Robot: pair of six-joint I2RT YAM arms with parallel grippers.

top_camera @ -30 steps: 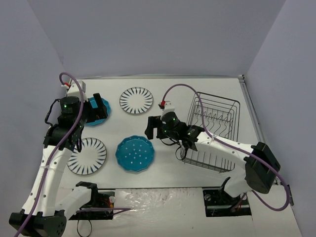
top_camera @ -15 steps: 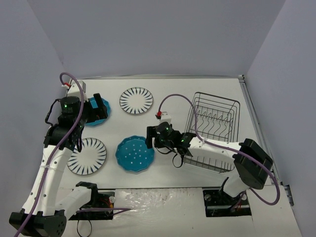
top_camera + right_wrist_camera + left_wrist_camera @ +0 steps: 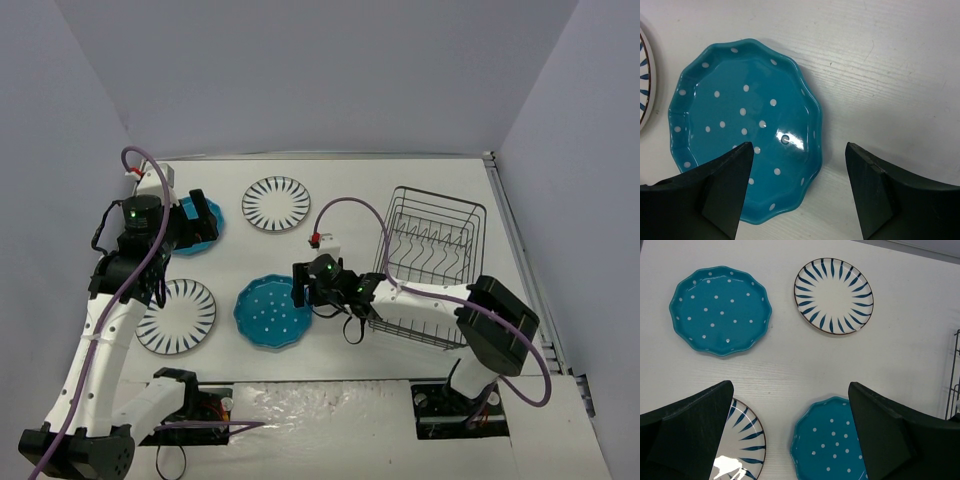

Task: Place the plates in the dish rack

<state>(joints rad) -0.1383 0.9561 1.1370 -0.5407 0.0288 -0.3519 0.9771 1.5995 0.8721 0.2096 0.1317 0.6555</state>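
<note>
Four plates lie flat on the white table. A teal dotted plate (image 3: 272, 312) lies near the front middle, and my right gripper (image 3: 300, 285) hangs open over its right rim; the right wrist view shows that plate (image 3: 745, 127) between the open fingers. A second teal plate (image 3: 192, 227) lies at the far left, partly under my left gripper (image 3: 203, 222), which is open and held high. Striped plates lie at the back middle (image 3: 276, 203) and front left (image 3: 177, 315). The black wire dish rack (image 3: 428, 265) stands at the right with no plate in it.
Grey walls close the table on the left, back and right. The right arm's purple cable (image 3: 350, 205) arcs over the rack's left side. The left wrist view shows both teal plates (image 3: 720, 310), (image 3: 827, 440) and a striped plate (image 3: 833, 295).
My right gripper has moved down and a little toward the front, and now hangs over the front teal plate's right rim. The left arm has not moved.
</note>
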